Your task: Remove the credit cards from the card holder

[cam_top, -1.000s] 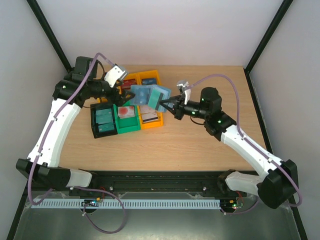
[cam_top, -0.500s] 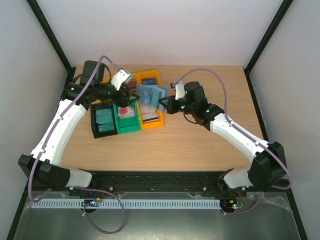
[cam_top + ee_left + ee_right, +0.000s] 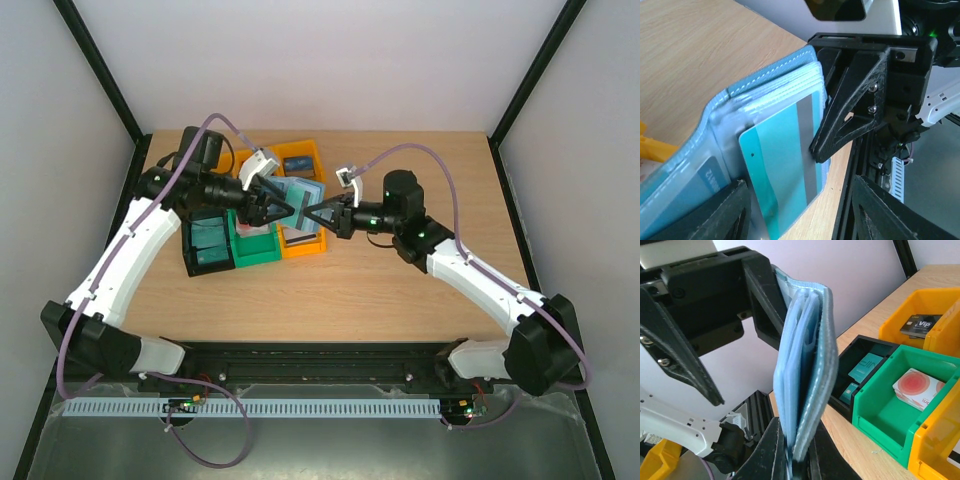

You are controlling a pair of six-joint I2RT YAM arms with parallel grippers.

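My right gripper (image 3: 795, 460) is shut on the right edge of the teal-blue card holder (image 3: 802, 365) and holds it upright above the bins. The left wrist view shows the card holder (image 3: 765, 95) spread open, its pale sleeves fanned. A teal credit card (image 3: 782, 170) with a grey stripe sticks out of a sleeve. My left gripper (image 3: 800, 215) stands open, one finger (image 3: 727, 212) on each side of that card, neither touching it. From above, the left gripper (image 3: 283, 211) and the right gripper (image 3: 313, 217) meet at the holder (image 3: 300, 193).
Below the holder stand a black bin (image 3: 867, 352) with teal cards, a green bin (image 3: 890, 415) with a white-and-red card (image 3: 915, 387), and an orange bin (image 3: 905, 310) with a dark card. From above, the bins (image 3: 255, 245) cluster left of centre. Bare wood (image 3: 400, 290) lies to the right.
My left gripper has swung right to the holder and its jaws have narrowed round the teal card. My right arm has brought the holder left and lower, towards the left gripper.
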